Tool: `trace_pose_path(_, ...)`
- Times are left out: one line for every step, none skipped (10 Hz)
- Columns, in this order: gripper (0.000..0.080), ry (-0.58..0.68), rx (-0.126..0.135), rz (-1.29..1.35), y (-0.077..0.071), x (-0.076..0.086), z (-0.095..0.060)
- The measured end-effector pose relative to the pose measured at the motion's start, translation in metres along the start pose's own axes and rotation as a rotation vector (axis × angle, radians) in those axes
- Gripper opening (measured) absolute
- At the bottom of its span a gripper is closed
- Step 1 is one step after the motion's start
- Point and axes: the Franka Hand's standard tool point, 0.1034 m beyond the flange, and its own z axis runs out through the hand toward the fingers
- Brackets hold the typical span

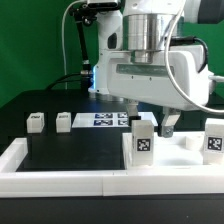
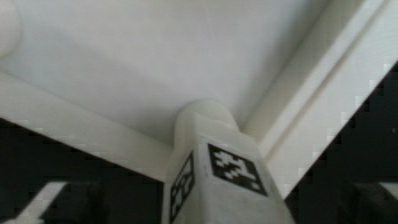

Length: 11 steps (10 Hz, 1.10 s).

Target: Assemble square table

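Observation:
The white square tabletop slab lies at the exterior view's right, against the white rim. A white tagged leg stands upright on its near corner. My gripper hangs just above that leg, open, its dark fingers on either side of it. In the wrist view the leg rises between the fingers with dark gaps on both sides, and the slab fills the background. A second leg stands at the slab's far right. Two more legs sit on the black surface to the left.
The marker board lies flat behind the gripper. A long white rim borders the black surface along the front. Cables and the arm's base stand at the back.

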Motion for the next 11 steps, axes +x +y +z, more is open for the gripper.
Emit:
trace_pose_path(0.0649,-0.003,0.004,0.019,0.006,-0.004,-0.002)
trace_pose_path(0.0649,-0.006,0.007,0.033,0.011,-0.012,-0.005)
trace_pose_path(0.0649,-0.015,0.006,0.04,0.015,-0.019,-0.009)
trace_pose_path(0.0649,-0.023,0.005,0.045,0.021,-0.023,-0.013)
trace_pose_path(0.0649,-0.022,0.004,0.043,0.022,-0.022,-0.012)
trace_pose_path(0.0649,-0.022,0.001,0.042,0.022,-0.022,-0.011)
trace_pose_path(0.0649,-0.022,0.0,0.041,0.022,-0.022,-0.01)
trace_pose_path(0.0649,-0.022,0.0,0.041,0.022,-0.022,-0.01)
trace_pose_path(0.0649,-0.023,-0.003,0.058,0.024,-0.023,-0.01)
trace_pose_path(0.0649,-0.03,-0.012,0.136,0.033,-0.025,-0.009)
trace_pose_path(0.0649,-0.043,-0.028,0.193,0.046,-0.031,-0.005)
